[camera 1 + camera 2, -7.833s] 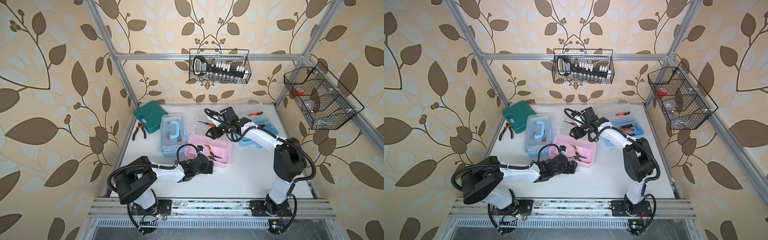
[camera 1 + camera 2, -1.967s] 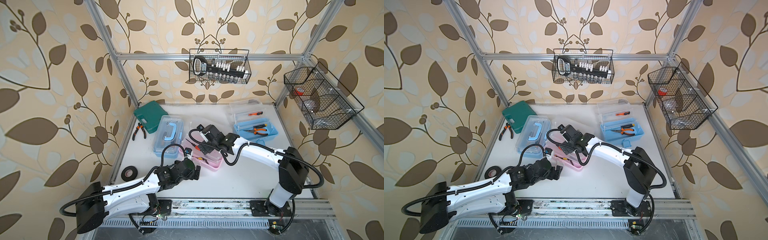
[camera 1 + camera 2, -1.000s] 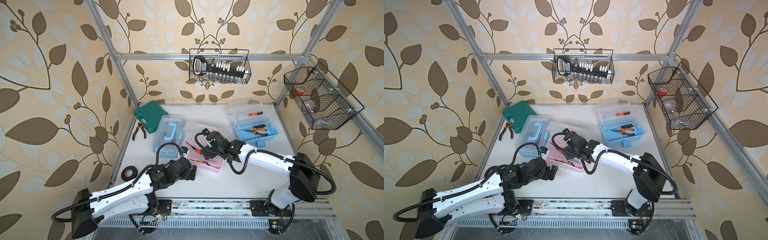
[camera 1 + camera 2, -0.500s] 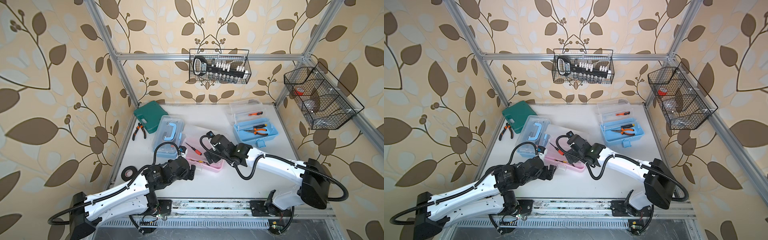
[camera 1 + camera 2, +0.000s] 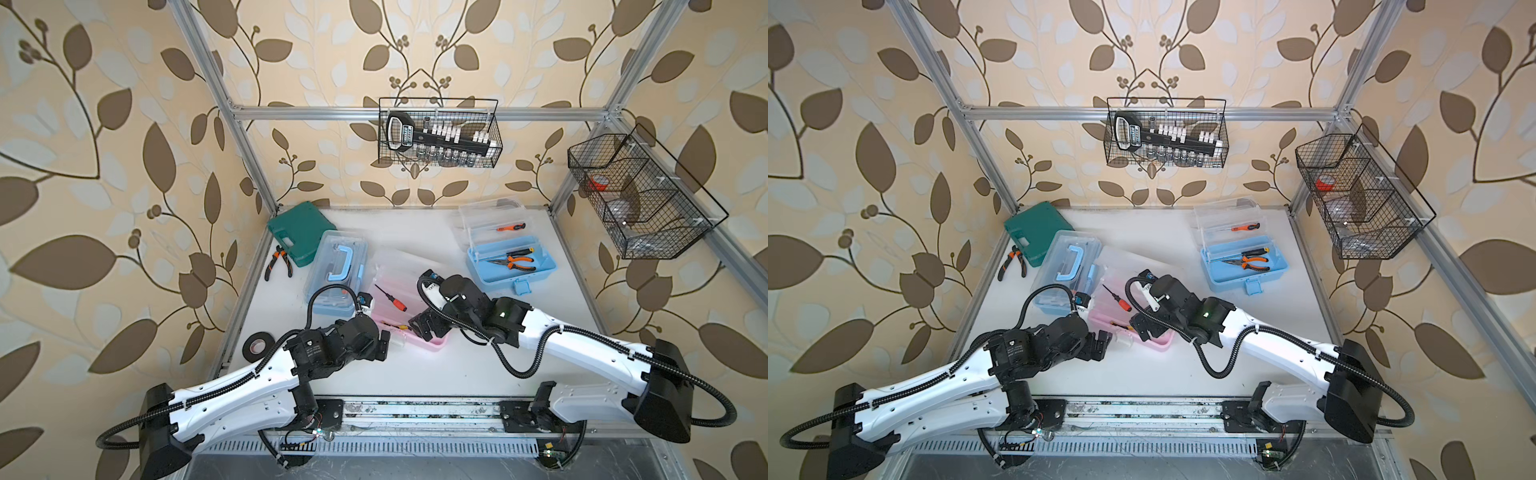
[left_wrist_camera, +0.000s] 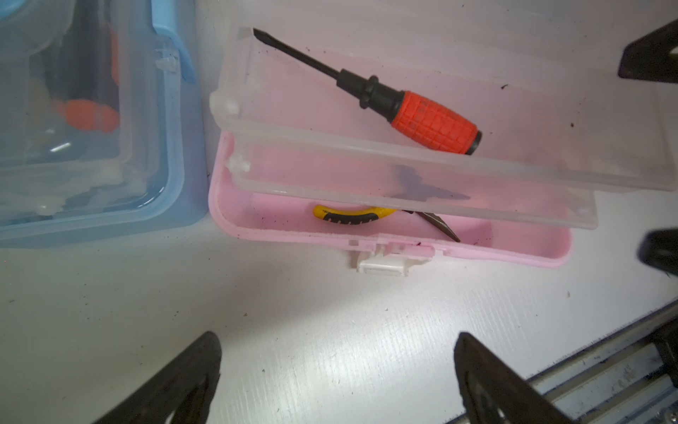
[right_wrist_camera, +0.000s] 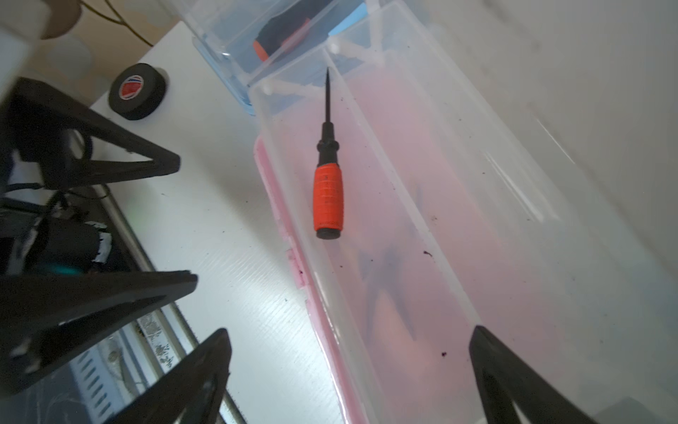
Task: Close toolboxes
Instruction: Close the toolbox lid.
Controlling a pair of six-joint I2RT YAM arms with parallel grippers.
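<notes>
You are looking into a booth whose walls (image 5: 104, 166) carry cream wallpaper printed with large brown leaves and paler ones between them. A bare aluminium frame (image 5: 316, 110) crosses the back wall and drops to the far corners of the white tabletop (image 5: 415, 374). One black wire basket (image 5: 438, 99) hangs from the back bar. A second wire basket (image 5: 652, 241) hangs along the tabletop's right edge. A metal rail (image 5: 415, 409) lines the near edge. The light is soft and even, leaving a dull sheen on the tabletop.
</notes>
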